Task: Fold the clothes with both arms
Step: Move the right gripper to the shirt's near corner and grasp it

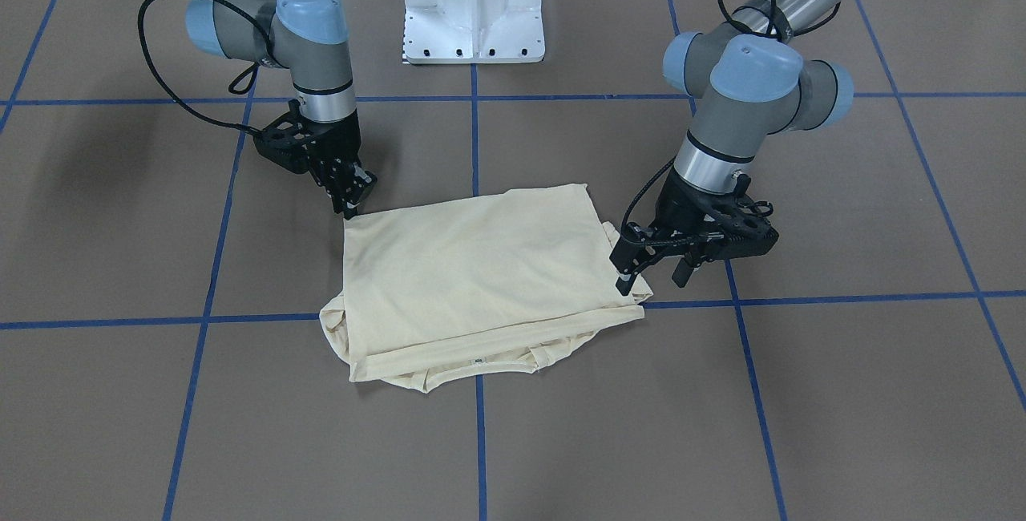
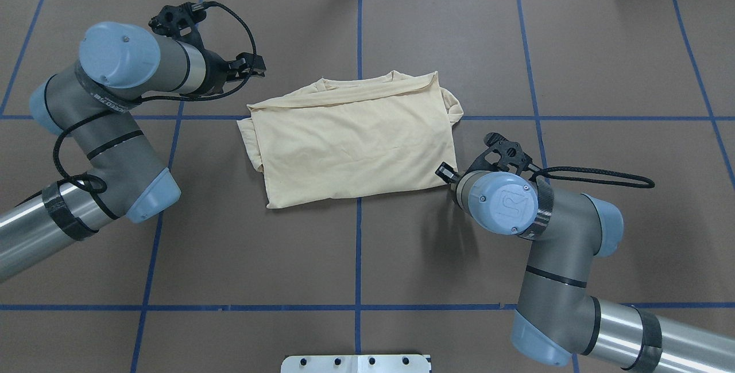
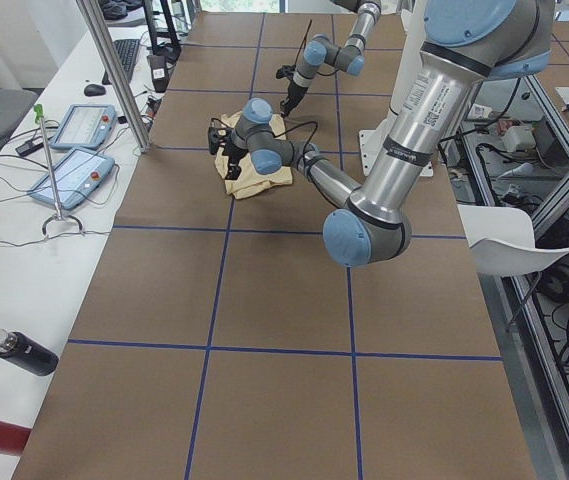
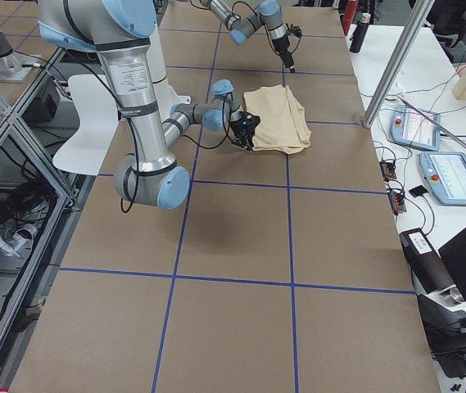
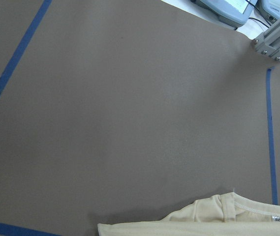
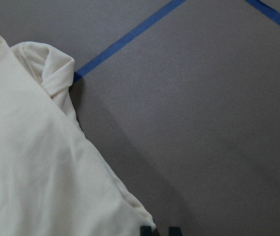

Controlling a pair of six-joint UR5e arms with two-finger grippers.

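shirt (image 1: 473,264): folded flat mid-table (image 1: 842,393), collar away from robot | right pincer (image 1: 351,207): at near corner, tips barely parted, empty | left pincer (image 1: 651,285): by opposite corner, open, empty | judged: right is closing at the shirt's corner, only left stays clear

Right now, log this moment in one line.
shirt folded on table | left gripper open at edge | right gripper at corner, grip unclear

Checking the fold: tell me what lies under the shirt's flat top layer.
More of the shirt: bunched edges and the neckline poke out, resting on the table. The rest is covered.
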